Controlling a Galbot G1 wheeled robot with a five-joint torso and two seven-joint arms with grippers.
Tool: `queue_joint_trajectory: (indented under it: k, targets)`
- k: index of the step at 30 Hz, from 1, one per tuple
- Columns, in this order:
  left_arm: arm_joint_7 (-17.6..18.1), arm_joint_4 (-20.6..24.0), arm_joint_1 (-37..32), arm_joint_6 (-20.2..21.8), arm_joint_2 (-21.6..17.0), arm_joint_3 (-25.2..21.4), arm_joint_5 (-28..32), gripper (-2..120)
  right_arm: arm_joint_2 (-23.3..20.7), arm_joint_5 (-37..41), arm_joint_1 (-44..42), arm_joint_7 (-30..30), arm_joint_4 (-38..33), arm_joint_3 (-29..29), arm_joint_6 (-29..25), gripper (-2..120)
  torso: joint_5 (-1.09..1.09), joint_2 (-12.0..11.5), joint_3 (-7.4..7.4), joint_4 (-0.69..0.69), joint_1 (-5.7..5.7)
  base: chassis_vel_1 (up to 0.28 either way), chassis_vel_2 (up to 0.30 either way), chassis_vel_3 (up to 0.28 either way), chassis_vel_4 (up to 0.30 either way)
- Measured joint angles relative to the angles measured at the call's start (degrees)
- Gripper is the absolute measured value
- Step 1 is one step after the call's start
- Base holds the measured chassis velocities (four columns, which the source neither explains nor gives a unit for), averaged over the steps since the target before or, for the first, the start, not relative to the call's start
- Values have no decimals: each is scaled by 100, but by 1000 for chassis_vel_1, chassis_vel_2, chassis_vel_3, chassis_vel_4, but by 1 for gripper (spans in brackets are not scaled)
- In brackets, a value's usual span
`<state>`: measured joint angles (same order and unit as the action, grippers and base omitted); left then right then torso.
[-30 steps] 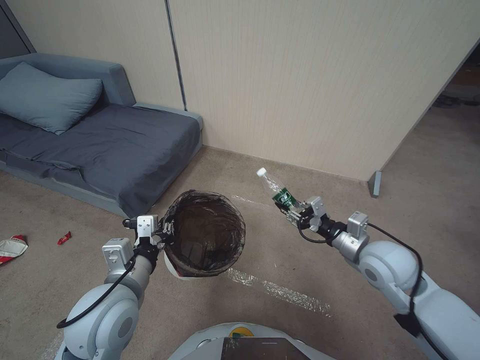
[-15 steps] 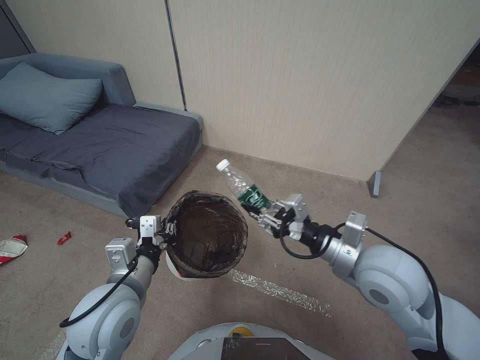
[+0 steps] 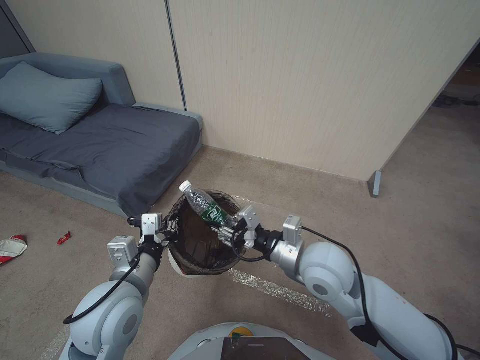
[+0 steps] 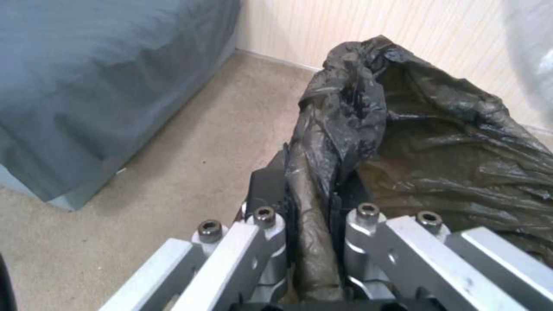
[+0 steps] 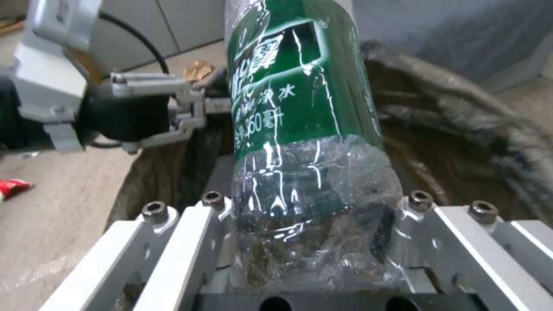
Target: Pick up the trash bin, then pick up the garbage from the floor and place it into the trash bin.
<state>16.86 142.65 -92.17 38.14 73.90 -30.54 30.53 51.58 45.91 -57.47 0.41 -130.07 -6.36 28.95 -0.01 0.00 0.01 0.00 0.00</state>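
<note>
Dark liner plastic covers the rim of the trash bin, where the left claw is clamped. Above the bin's mouth, the right claw grips the clear bottle by its base, cap tilted toward the bed.

Bottle green label: "360" (rest Chinese chars).

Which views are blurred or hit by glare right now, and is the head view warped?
Head view: sharp, wall lines run straight, and the tape strip on the carpet shines. Left wrist view: soft throughout, the liner bag fuzzy. Right wrist view: white glints streak the bottle, near the lens; the trash bin behind is blurred.
</note>
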Motion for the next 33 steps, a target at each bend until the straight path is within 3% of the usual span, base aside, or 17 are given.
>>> queue_joint_trajectory:
  k: [5, 9, 13, 17, 21, 26, 33]
  targets:
    - [-6, -3, 13, -1, -10, -18, 9, 7, 22, -53, 58, -55, 80, -68, -60, 36, 0, 0, 0, 0, 0, 0, 0, 0, 0]
    - [-8, -3, 34, -1, -28, -28, 37, 7, 24, -106, 25, -29, 89, -78, -87, 54, 0, 0, -1, 0, 0, 0, 0, 0, 0]
    - [-17, -5, 42, -2, -36, -30, 44, 7, 19, -246, -13, -27, 88, -58, -148, 64, 0, 0, -1, 0, 0, 0, 0, 0, 0]
    - [-28, -1, 40, -5, -44, -70, 70, 7, 16, -359, -106, -58, -1, 72, -240, 86, 1, 0, -1, 0, 0, 0, 0, 0, 0]
    - [-29, 1, 32, -11, -54, -88, 83, 7, 4, -358, -184, -35, -55, 182, -342, 96, 1, 0, -1, 0, 0, 0, 0, 0, 0]
    - [-29, -1, 32, -12, -52, -104, 89, 7, -19, -309, -387, 21, -143, 463, -475, 100, 1, 0, -1, 0, 0, 0, 0, 0, 0]
    - [-29, -25, 41, -13, -84, -121, 117, 7, -222, 164, -779, 147, -689, 1299, -550, 100, 2, 0, -1, 0, 0, 0, 0, 0, 0]
